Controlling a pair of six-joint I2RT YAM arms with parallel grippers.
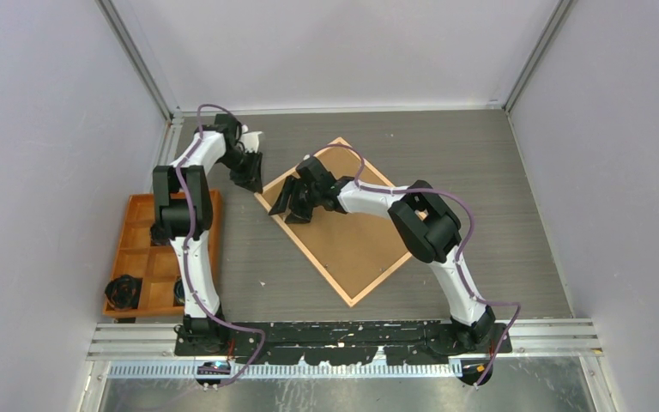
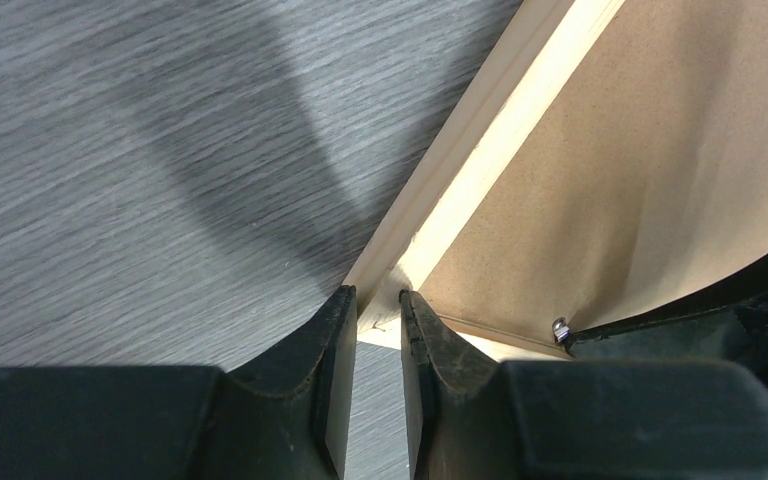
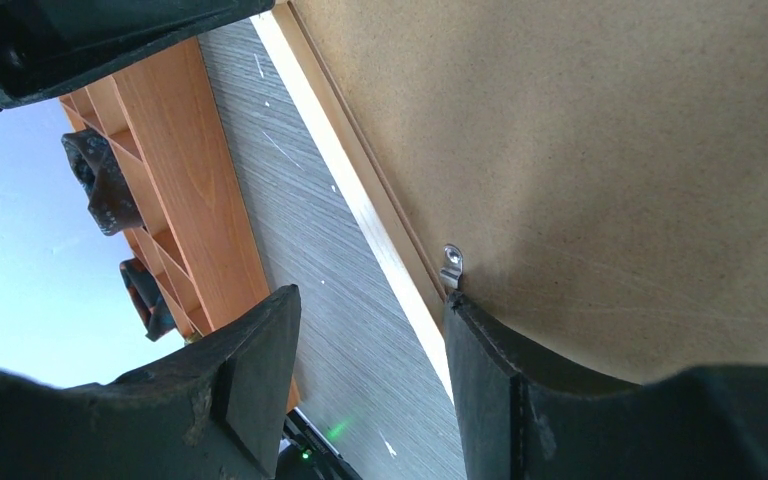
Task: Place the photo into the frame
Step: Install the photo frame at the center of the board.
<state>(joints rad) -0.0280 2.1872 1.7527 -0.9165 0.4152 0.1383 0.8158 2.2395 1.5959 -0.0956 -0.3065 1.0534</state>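
left gripper: we see it pinching the frame corner | right gripper: jaws apart, one finger over the backing board

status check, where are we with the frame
Left hand pinching a corner of the frame. Right hand open, straddling its edge beside a metal tab. Brown backing board sits in the frame; photo not in view.
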